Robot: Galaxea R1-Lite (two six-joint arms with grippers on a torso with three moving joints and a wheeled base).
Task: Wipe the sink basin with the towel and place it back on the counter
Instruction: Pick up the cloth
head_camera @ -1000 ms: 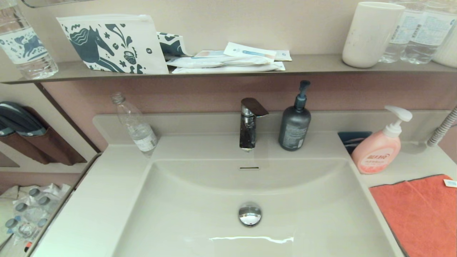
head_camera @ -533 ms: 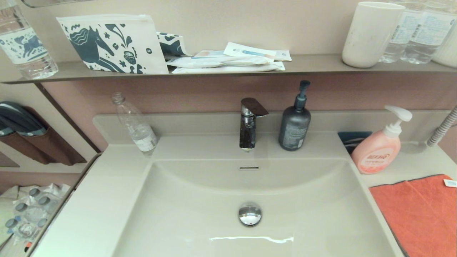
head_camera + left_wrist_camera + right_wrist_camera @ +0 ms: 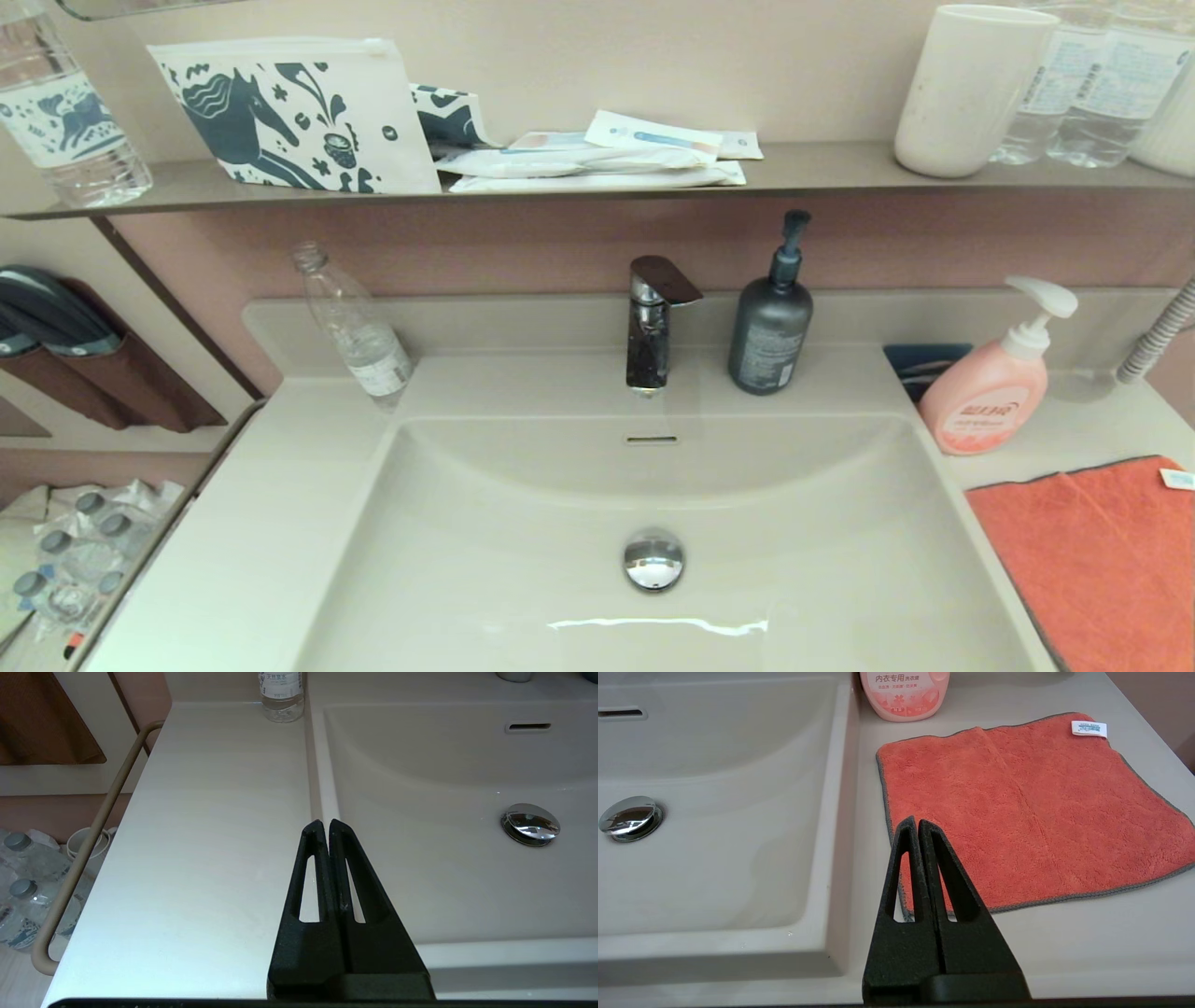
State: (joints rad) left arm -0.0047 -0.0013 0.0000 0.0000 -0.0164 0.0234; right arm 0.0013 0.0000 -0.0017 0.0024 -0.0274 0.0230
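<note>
Towel (image 3: 1027,812) lies flat on the counter (image 3: 1064,947) at 3 o'clock from the sink basin (image 3: 523,560), with its white tag (image 3: 1088,728) at a far corner and the pink soap bottle (image 3: 990,397) just beyond it at 12 o'clock. I see my right gripper (image 3: 917,823) hanging over the towel's near corner, fingers pressed together and empty. My left gripper (image 3: 325,825) is likewise closed on nothing, above the counter at the basin's 9 o'clock rim. Neither arm shows in the head view.

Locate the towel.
The towel lies flat on the counter right of the sink basin, just in front of the pink soap bottle.
</note>
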